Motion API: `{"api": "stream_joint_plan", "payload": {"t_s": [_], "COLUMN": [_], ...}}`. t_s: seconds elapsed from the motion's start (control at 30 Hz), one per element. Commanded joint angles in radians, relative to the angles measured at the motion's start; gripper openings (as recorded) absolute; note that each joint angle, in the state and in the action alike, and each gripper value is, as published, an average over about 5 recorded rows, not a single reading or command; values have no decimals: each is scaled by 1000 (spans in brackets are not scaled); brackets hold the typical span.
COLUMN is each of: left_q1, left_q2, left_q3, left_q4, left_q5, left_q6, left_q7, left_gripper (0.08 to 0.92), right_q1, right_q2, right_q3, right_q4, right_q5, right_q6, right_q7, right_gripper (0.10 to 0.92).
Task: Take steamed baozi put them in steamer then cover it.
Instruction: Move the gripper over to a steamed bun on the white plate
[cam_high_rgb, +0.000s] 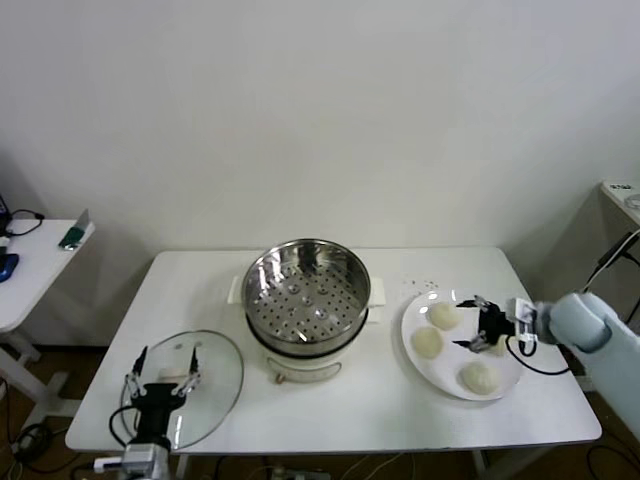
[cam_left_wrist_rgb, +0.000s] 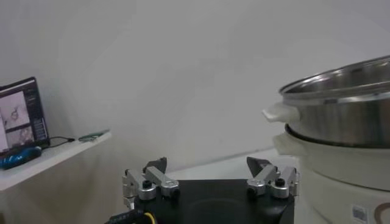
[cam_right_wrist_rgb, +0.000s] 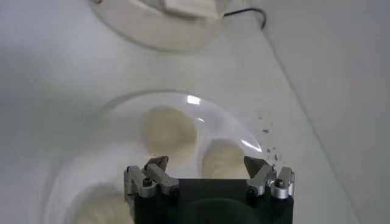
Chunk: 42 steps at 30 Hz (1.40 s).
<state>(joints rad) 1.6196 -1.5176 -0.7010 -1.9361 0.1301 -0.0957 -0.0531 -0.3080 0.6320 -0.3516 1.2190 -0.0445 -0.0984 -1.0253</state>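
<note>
R gripper (cam_high_rgb: 484, 328), jaws wide and empty, hovering over plate (cam_high_rgb: 425, 367) w/ baozi (cam_high_rgb: 428, 342): should centre on one bun, squeezing lightly. L gripper (cam_high_rgb: 161, 372), also wide and empty, waiting over glass lid (cam_high_rgb: 215, 385).

White table (cam_high_rgb: 330, 415) with steamer (cam_high_rgb: 307, 310), glass cover (cam_high_rgb: 205, 385), plate (cam_high_rgb: 412, 335)

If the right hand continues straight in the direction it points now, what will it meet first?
Probably a steamed baozi on the white plate: the open right hand hangs over the plate, pointing down at the buns. Exactly which bun is uncertain, since depth is unclear.
</note>
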Motion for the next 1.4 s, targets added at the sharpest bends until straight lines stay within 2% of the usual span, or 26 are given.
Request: {"api": "stream_joint_plan", "payload": {"t_s": [0.03, 0.3, 0.83, 1.23, 1.4], "left_q1": [-7, -12, -31, -28, -29], "left_q2": [3, 3, 4, 4, 4], "left_q3": [-7, -19, -24, -28, -29], "left_q4": [7, 19, 29, 40, 43], "left_q5": [-25, -42, -38, -38, -39], "left_q6": [8, 9, 24, 24, 26], "left_q7": [-8, -7, -6, -7, -11], "left_gripper": [823, 823, 823, 823, 823], "right_q1": [517, 488, 369, 363, 364], "right_q2": [77, 218, 410, 457, 455], "right_q3": [-575, -596, -457, -435, -436], "right_q4": [-246, -376, -580, -624, -625], "right_q5": [-18, -72, -187, -194, -189], "right_q6": [-10, 2, 53, 73, 78], "right_q7": [-150, -140, -117, -117, -118], "right_gripper": [823, 823, 823, 822, 779]}}
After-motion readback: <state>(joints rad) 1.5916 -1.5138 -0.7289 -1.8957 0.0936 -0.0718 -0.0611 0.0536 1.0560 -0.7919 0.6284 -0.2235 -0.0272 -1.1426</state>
